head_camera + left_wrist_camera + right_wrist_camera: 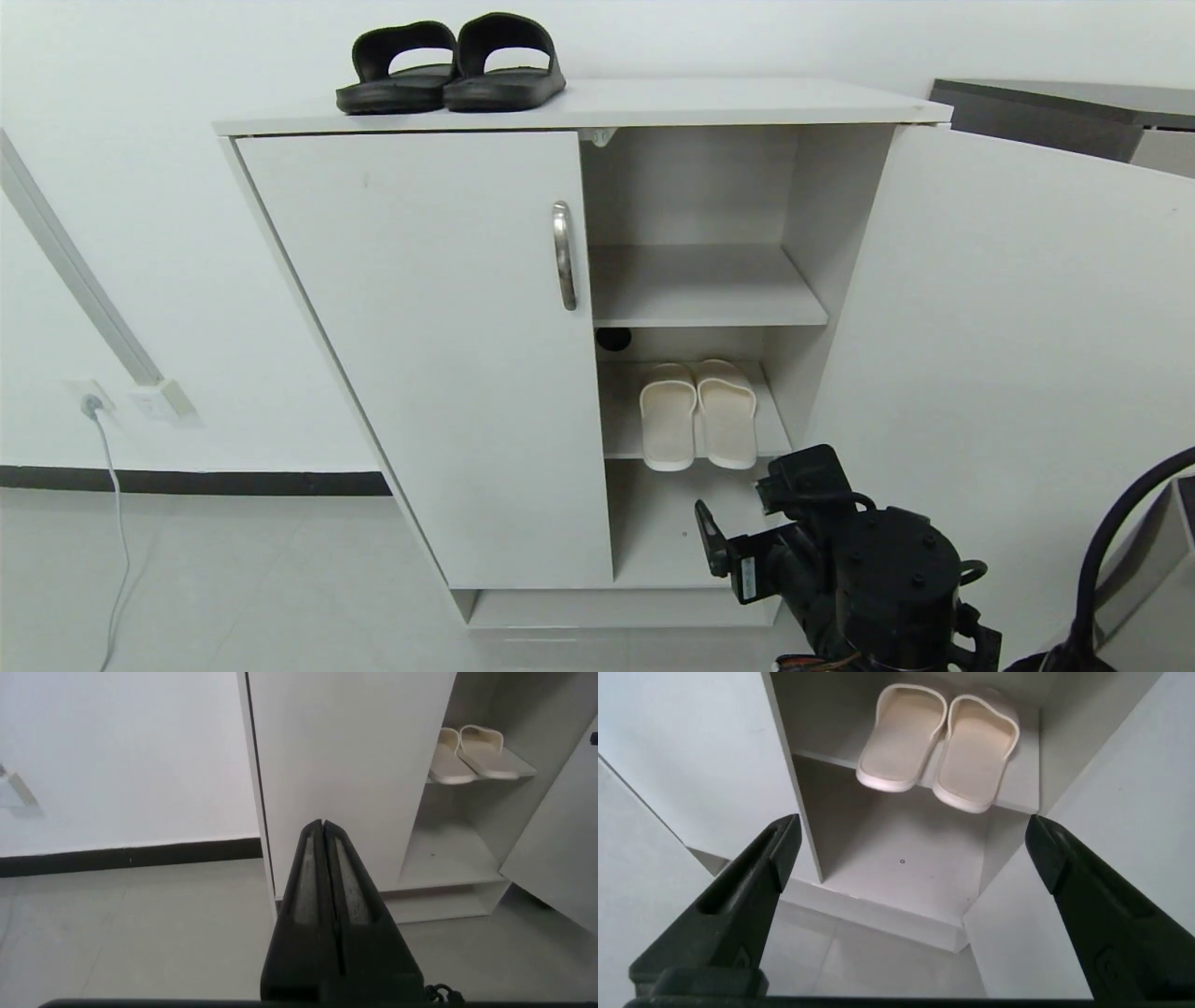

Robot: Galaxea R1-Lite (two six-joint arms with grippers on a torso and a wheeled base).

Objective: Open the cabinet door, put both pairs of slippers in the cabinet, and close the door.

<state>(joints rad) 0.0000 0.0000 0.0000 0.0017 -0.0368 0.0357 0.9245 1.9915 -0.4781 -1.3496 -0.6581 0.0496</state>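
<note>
A pair of black slippers stands on top of the white cabinet. Its right door is swung open; the left door with a metal handle is closed. A pair of cream slippers lies side by side on the lower shelf. My right gripper is open and holds nothing, low in front of the open compartment, below the cream slippers. Out over the floor before the closed door, my left gripper is shut and holds nothing.
The upper shelf and the bottom compartment floor are bare. A grey piece of furniture stands behind the open door. A wall socket with a cable is at the far left. Bare tiled floor lies before the cabinet.
</note>
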